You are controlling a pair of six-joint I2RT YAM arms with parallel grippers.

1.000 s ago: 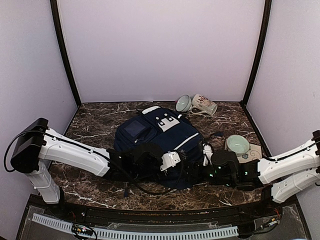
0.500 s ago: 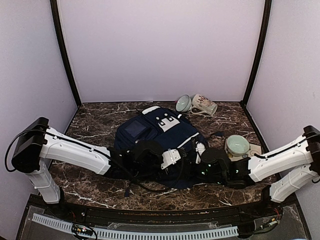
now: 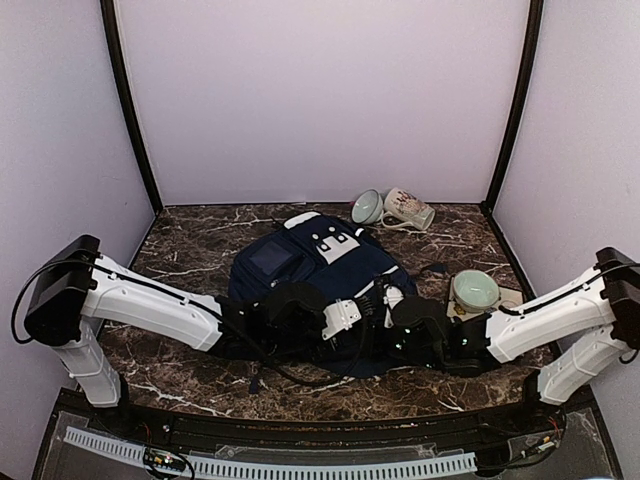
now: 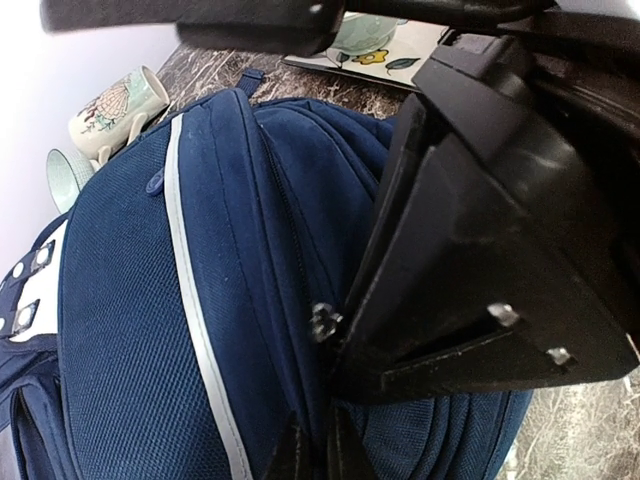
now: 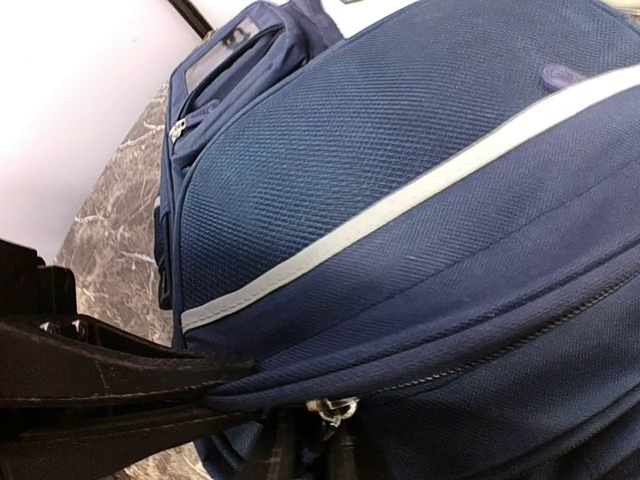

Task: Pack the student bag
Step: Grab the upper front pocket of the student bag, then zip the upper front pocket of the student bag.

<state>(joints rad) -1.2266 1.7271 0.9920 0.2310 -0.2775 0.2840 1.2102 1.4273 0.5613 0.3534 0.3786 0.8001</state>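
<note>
Views from above and from both wrists. The student bag [image 3: 315, 265] lies front-up at the centre of the marble table [image 3: 180, 250], with its white patch toward the rear wall and its opposite end toward the arm bases. The left fingers [image 4: 295, 462] are pressed together on a fold of navy fabric at the zip seam along the bag's near edge. In the right wrist view they appear at the left as two black bars pinching that seam. The right fingers [image 5: 278, 460] meet the same seam from the opposite side, set close together with the metal zip pull [image 5: 331, 408] at their tips. Whether they grip the pull cannot be told. White stripe trim [image 5: 400, 205] runs above the zip. Near the rear wall a patterned mug [image 3: 409, 209] lies on its side just beside a tipped pale green bowl [image 3: 366, 207]. A second green bowl [image 3: 474, 289] sits on a flowered mat [image 3: 508, 303] to the right of the bag.
</note>
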